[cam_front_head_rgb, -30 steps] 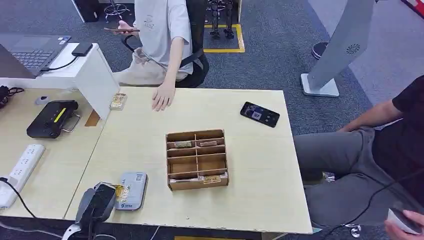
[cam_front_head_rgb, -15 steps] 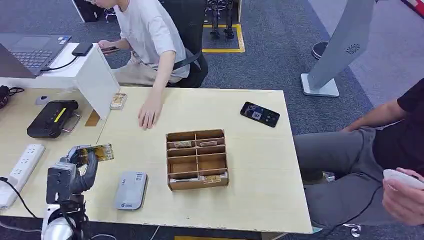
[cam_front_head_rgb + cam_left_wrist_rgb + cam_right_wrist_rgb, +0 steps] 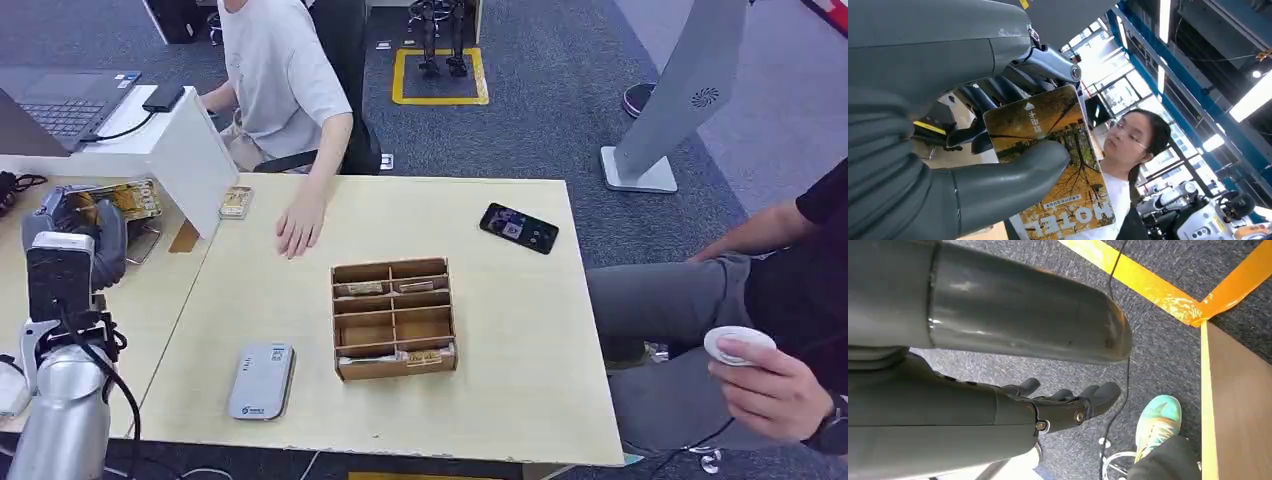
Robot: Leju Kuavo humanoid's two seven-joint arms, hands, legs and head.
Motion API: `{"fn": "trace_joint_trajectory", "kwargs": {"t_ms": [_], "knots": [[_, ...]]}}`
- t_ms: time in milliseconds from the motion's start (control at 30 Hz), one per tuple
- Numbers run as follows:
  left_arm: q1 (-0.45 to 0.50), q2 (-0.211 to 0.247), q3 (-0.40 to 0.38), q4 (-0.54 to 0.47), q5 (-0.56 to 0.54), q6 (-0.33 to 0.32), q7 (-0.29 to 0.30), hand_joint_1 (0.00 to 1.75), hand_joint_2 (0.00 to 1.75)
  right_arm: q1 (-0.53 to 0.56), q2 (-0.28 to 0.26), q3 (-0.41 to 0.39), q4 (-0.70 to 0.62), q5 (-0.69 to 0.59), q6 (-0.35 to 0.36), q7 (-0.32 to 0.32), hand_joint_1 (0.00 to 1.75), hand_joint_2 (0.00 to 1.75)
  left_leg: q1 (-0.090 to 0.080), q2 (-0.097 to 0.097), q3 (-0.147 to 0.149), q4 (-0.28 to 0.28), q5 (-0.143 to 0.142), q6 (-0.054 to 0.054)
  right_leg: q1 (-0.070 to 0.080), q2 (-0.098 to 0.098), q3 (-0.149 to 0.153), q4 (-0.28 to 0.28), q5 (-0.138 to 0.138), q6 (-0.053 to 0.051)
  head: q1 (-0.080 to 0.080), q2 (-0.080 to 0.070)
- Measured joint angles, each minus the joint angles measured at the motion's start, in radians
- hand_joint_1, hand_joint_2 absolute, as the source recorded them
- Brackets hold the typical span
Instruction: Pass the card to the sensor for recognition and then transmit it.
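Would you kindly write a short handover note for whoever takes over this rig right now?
Left hand: holds the card between thumb and fingers, raised over the left table by the black device.
Right hand: hangs beside the table, holding nothing, fingers apart.
Grey sensor pad lies on the table near the front edge, left of the wooden organizer.
Done: card picked up.
Left: hand it on; a person's hand rests on the table.

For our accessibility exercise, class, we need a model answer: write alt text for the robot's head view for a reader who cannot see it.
The robot's left hand holds a yellow card over the black device on the left desk. A seated person rests a hand on the wooden table, which bears a compartment box, a phone and a grey case.
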Motion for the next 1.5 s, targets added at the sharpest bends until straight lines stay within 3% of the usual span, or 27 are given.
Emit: {"fn": "trace_joint_trajectory", "kwargs": {"t_ms": [467, 533, 567, 633, 700, 933, 1367, 1400, 1500], "knots": [[-0.004, 0.005, 0.0, 0.0, -0.016, 0.012, 0.002, 1.75, 1.75, -0.001, -0.003, 0.003, 0.004, 0.001, 0.001, 0.0, 0.0, 0.0, 0.0, 0.0, -0.001, 0.0, 0.0, 0.0, 0.0, 0.0, -0.001, 0.0, 0.0, 0.0, 0.0, 0.0], [-0.01, 0.031, -0.015, 0.004, -0.163, 0.132, 0.021, 1.75, 1.75, -0.006, -0.005, 0.01, 0.005, 0.018, 0.025, -0.003, 0.0, 0.0, 0.001, 0.002, -0.001, 0.0, 0.0, 0.0, 0.0, 0.002, -0.002, 0.0, 0.001, -0.001, 0.0, 0.0], [-0.022, 0.052, -0.027, 0.018, -0.331, 0.216, 0.024, 1.75, 1.75, -0.01, -0.006, 0.016, 0.007, 0.021, 0.035, -0.003, 0.0, 0.0, 0.001, 0.002, -0.001, 0.0, 0.0, 0.0, 0.0, 0.002, -0.002, 0.0, 0.001, 0.0, 0.0, 0.0], [-0.055, 0.085, -0.039, 0.053, -0.602, 0.292, 0.016, 1.75, 1.75, -0.017, -0.01, 0.027, 0.008, 0.021, 0.043, -0.004, 0.0, 0.0, 0.0, 0.0, -0.001, 0.0, 0.0, 0.0, 0.0, 0.001, -0.001, 0.0, 0.001, 0.0, 0.0, 0.0], [-0.066, 0.11, -0.048, 0.087, -0.698, 0.313, 0.005, 1.75, 1.75, -0.029, -0.01, 0.036, 0.009, 0.021, 0.05, -0.004, 0.0, 0.0, 0.0, 0.001, -0.001, 0.0, 0.0, 0.0, 0.0, 0.002, -0.002, 0.0, 0.001, 0.0, 0.0, 0.0], [-0.064, 0.155, -0.092, 0.156, -0.761, 0.324, 0.035, 1.75, 1.75, -0.029, -0.016, 0.06, 0.017, 0.016, 0.048, -0.005, 0.0, 0.0, 0.001, 0.003, -0.001, 0.0, 0.0, 0.0, 0.0, 0.003, -0.002, 0.0, 0.002, -0.001, -0.002, 0.0], [-0.064, 0.164, -0.117, 0.201, -0.753, 0.325, 0.047, 1.75, 1.75, -0.028, -0.018, 0.079, 0.019, 0.006, 0.037, -0.004, 0.0, 0.0, 0.001, 0.003, -0.002, 0.0, 0.001, 0.0, 0.0, 0.003, -0.003, 0.0, 0.002, -0.001, -0.001, 0.0], [-0.064, 0.164, -0.117, 0.203, -0.751, 0.325, 0.047, 0.0, 1.75, -0.028, -0.018, 0.079, 0.019, 0.006, 0.037, -0.004, 0.0, 0.0, 0.001, 0.003, -0.002, 0.0, 0.001, 0.0, 0.0, 0.003, -0.003, 0.0, 0.002, -0.001, -0.001, 0.0], [-0.063, 0.164, -0.124, 0.204, -0.709, 0.321, 0.038, 0.0, 1.75, -0.026, -0.018, 0.084, 0.019, -0.001, 0.032, -0.003, 0.0, 0.0, 0.001, 0.003, -0.002, 0.0, 0.001, 0.0, 0.0, 0.003, -0.003, 0.0, 0.002, -0.001, -0.001, 0.0]]}}
